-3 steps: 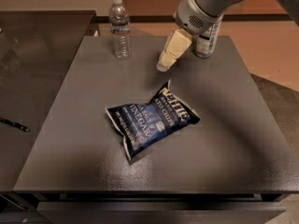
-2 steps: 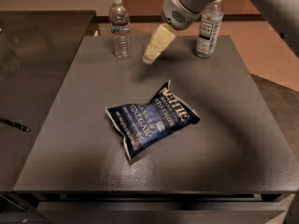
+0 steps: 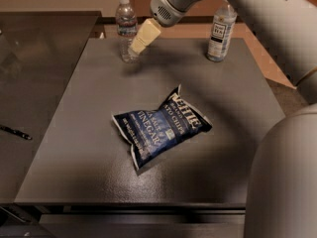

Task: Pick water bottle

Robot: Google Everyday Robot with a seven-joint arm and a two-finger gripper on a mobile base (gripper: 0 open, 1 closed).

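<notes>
The water bottle (image 3: 126, 25) is small, clear and ribbed, with a white cap and a narrow blue-and-white label band. It stands upright at the far left edge of the dark grey table (image 3: 89, 108). My gripper (image 3: 140, 39) has cream-coloured fingers and hangs just right of the bottle, overlapping its lower right side in view. My grey arm reaches in from the upper right.
A taller bottle (image 3: 221, 32) with a large white-and-dark label stands at the far right of the table. A blue chip bag (image 3: 161, 127) lies in the middle. A second dark table (image 3: 34, 58) adjoins on the left, with a black pen (image 3: 16, 132) on it.
My gripper has moved left across the back of the table, from near the tall bottle to right beside the water bottle. The tall bottle is now uncovered.
</notes>
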